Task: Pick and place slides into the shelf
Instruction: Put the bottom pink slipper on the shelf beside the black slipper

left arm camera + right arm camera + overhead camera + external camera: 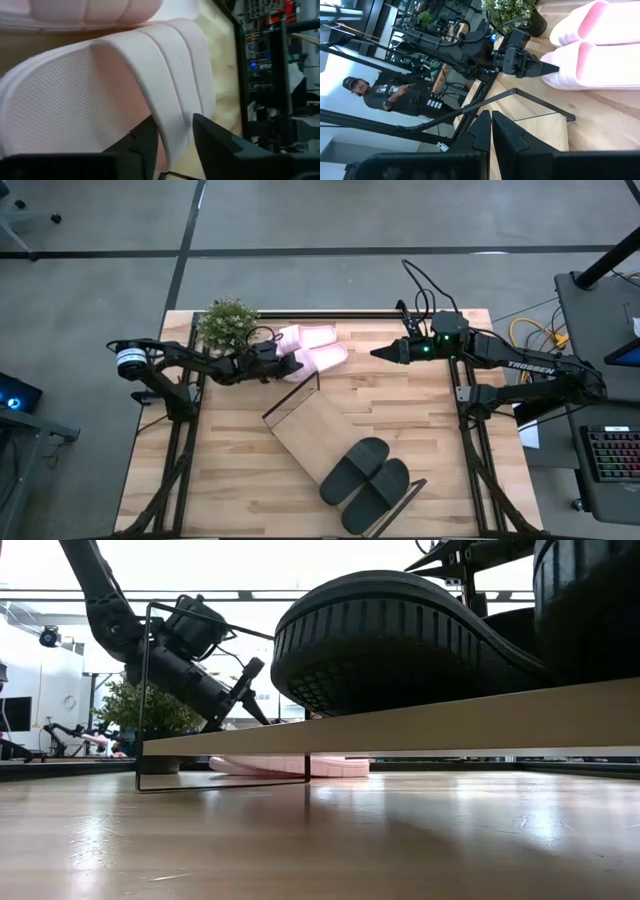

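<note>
The left gripper (172,142) is closing its slightly parted fingers around the strap of the nearer pink slide (322,360) at the table's far side, so a pickup is beginning; next comes lifting it onto the shelf (315,430). Two black slides (365,471) are already sitting there, two pink waiting. The right gripper (490,131) is hovering shut and empty, far right.

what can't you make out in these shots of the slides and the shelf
- Low view: the shelf hides most of the pink slides.
- Left wrist view: the nearer pink slide runs off the edge.
- High view: the left gripper covers part of the pink straps.
</note>
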Tool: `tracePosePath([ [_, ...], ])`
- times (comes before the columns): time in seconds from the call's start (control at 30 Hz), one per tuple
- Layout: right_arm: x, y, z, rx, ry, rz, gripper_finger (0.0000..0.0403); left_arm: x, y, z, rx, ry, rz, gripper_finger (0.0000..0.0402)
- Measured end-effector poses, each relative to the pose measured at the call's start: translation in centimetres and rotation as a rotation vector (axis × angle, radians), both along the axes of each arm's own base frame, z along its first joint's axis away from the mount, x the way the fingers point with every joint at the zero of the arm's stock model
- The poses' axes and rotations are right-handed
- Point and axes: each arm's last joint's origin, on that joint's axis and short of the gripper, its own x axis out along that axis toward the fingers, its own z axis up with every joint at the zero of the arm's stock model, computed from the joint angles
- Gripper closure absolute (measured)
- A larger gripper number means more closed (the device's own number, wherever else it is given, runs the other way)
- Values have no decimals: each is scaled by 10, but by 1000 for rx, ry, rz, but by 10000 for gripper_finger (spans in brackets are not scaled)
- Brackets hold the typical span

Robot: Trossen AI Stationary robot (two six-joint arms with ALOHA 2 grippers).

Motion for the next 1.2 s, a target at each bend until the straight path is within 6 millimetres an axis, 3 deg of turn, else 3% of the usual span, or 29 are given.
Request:
tracePosePath([
  [0.27,0,0,0,-5,0,1,394,0,-1,2,11,-9,-11,394],
  [0.73,0,0,0,-21,1,5,394,1,-2,14,36,-79,-60,391],
  [1.2,0,0,-1,-57,9,15,394,-9,-6,51,117,-215,-73,391],
])
